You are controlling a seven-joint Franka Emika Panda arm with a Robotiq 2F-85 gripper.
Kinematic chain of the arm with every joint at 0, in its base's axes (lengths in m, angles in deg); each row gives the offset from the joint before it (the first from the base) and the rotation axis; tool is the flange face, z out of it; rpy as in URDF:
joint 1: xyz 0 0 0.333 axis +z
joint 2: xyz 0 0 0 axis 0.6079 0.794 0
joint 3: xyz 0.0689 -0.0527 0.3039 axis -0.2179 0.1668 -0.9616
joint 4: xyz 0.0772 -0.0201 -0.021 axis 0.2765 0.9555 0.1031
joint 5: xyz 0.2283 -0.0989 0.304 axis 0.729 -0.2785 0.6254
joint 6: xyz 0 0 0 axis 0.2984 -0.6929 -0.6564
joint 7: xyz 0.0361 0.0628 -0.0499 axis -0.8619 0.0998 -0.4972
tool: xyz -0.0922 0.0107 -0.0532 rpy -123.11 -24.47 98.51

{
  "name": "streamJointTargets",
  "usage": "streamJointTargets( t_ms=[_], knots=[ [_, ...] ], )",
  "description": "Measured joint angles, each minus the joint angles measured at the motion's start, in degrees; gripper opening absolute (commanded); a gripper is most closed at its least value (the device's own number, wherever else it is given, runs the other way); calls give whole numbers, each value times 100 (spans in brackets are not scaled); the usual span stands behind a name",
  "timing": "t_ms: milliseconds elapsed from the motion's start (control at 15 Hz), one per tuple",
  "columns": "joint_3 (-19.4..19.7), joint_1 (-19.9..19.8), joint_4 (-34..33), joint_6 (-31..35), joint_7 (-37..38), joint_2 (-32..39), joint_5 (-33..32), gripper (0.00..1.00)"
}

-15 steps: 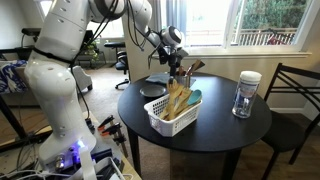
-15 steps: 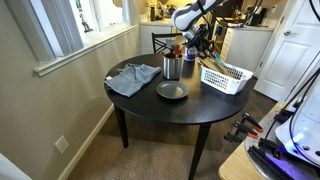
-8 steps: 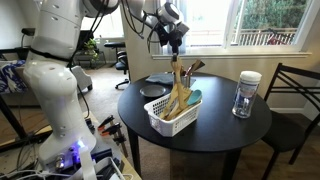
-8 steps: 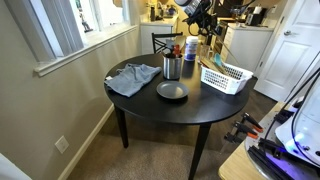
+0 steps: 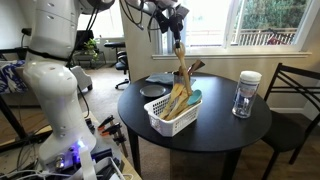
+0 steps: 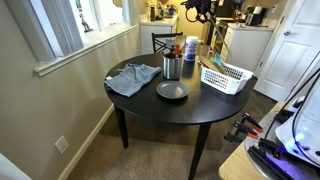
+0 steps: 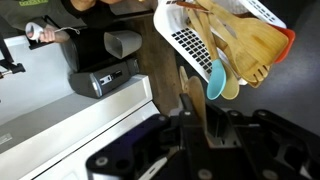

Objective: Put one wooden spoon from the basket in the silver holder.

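The wrist view gives me what neither exterior view does: the gripper (image 7: 195, 128) at the bottom centre of the frame, its fingers closed narrow on the head of the wooden spoon (image 7: 190, 92), which runs up toward the basket (image 7: 190, 45) at upper right. The basket is packed with pale wooden utensils and a teal utensil (image 7: 215, 76).

In an exterior view the gripper (image 5: 172, 22) sits at the top edge, and the spoon hangs from it slightly tilted. Its lower end reaches down among the other handles above the basket (image 5: 165, 125) at frame centre. I cannot tell whether it is clear of them.

Only one exterior view shows the silver holder (image 6: 172, 69) clearly. It stands on the table (image 6: 140, 100) left of the basket, behind a dark plate (image 6: 171, 92) and beside a blue cloth (image 6: 133, 78). There the spoon shows as a thin stick below the gripper. The glass jar (image 5: 246, 94) stands at the right of the table, well apart from the basket.

A second ago the gripper was low, just above the basket's utensils. It has since risen to the top of the frame, drawing the spoon upward.
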Motion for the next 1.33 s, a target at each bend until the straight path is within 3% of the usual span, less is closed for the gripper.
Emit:
streamJointTargets(
  t_ms=[533,1000,1333],
  knots=[
    [-14,-2,153,1440,963,-666,706,8],
    [-87,14,1156,3390,1449,-1184,862,8],
    [-212,-194,1608,3986,1447,-1328,2009,8]
  ],
)
